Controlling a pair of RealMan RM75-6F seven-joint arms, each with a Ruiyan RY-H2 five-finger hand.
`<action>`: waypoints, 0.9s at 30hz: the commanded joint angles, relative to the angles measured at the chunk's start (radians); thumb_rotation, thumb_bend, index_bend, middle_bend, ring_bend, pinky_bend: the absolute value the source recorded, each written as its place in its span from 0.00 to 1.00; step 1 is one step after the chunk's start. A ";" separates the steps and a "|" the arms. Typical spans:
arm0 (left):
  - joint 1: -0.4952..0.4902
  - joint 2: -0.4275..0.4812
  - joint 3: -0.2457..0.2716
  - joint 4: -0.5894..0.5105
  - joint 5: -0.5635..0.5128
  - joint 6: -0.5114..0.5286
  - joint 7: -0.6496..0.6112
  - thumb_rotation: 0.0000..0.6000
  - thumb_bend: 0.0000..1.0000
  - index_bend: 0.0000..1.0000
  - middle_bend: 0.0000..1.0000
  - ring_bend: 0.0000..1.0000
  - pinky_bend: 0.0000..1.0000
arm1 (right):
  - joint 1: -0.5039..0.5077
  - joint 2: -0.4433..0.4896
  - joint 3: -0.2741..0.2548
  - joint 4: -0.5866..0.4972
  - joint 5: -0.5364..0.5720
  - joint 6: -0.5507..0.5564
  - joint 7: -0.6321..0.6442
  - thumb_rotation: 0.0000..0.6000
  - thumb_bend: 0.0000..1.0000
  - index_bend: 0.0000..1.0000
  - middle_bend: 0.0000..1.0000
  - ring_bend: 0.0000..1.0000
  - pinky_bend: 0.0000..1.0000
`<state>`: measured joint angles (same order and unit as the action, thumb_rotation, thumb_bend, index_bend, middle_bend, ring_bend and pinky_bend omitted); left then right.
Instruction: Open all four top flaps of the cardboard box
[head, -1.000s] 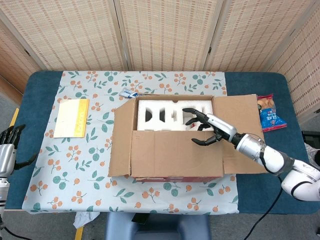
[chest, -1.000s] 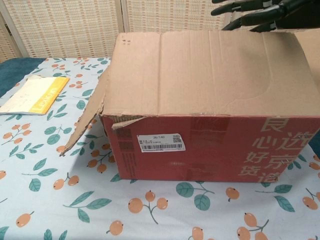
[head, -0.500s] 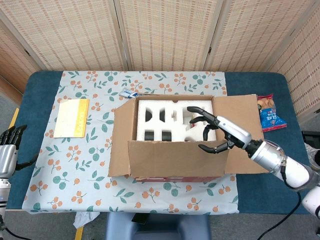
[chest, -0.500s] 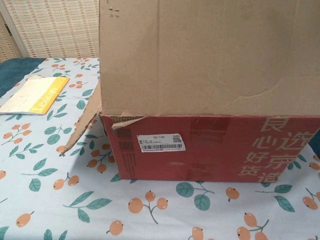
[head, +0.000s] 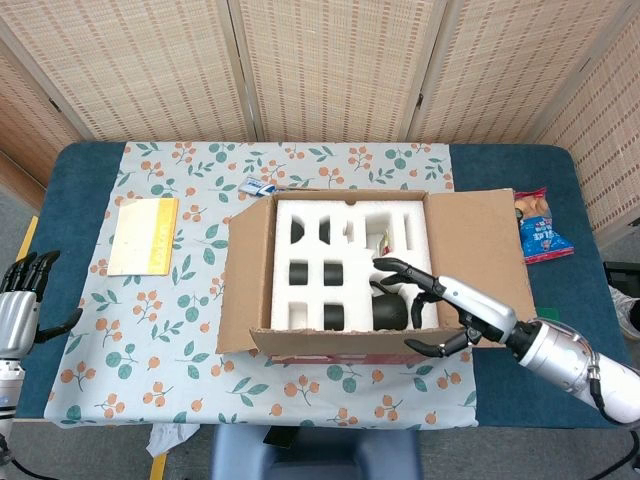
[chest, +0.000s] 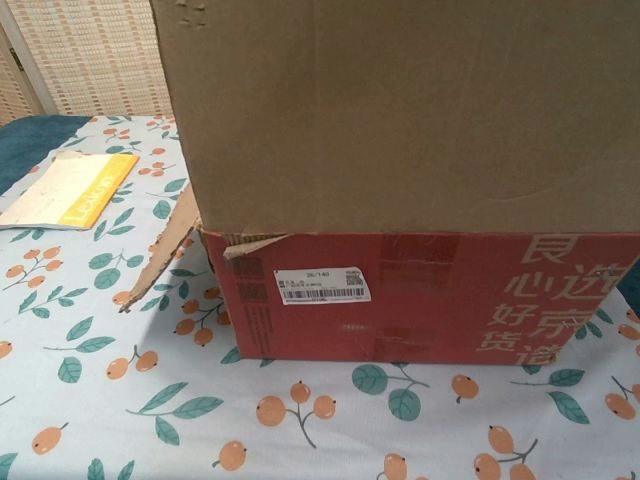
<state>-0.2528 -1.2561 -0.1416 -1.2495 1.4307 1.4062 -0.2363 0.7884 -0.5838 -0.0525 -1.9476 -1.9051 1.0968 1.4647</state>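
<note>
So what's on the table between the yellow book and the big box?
Nothing stands there. In the head view, only bare tablecloth with its orange berry print lies between the yellow book and the cardboard box, whose left flap leans out that way.

A yellow booklet (head: 144, 234) lies flat on the leaf-and-berry patterned cloth (head: 180, 330) covering the bench (head: 75, 165), up beyond the left hand. A snack packet (head: 537, 227) rests on the bench's bare blue surface, beyond the right hand.
</note>
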 joint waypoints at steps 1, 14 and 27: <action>-0.004 0.001 0.000 0.006 0.002 -0.007 -0.011 1.00 0.32 0.00 0.13 0.02 0.11 | -0.020 0.037 -0.032 -0.023 -0.069 0.038 0.033 1.00 0.41 0.00 0.00 0.11 0.53; -0.017 -0.010 0.003 0.020 0.002 -0.021 0.008 1.00 0.32 0.00 0.13 0.02 0.11 | -0.066 0.066 -0.093 0.051 -0.167 0.099 0.063 1.00 0.41 0.00 0.00 0.06 0.58; -0.018 0.006 0.005 -0.001 -0.017 -0.046 0.027 1.00 0.32 0.00 0.13 0.02 0.11 | -0.283 -0.310 0.057 0.230 0.242 0.072 -1.112 1.00 0.41 0.00 0.00 0.00 0.04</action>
<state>-0.2712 -1.2507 -0.1366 -1.2497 1.4136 1.3592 -0.2101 0.6354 -0.6703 -0.0802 -1.8274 -1.8824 1.1443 0.8741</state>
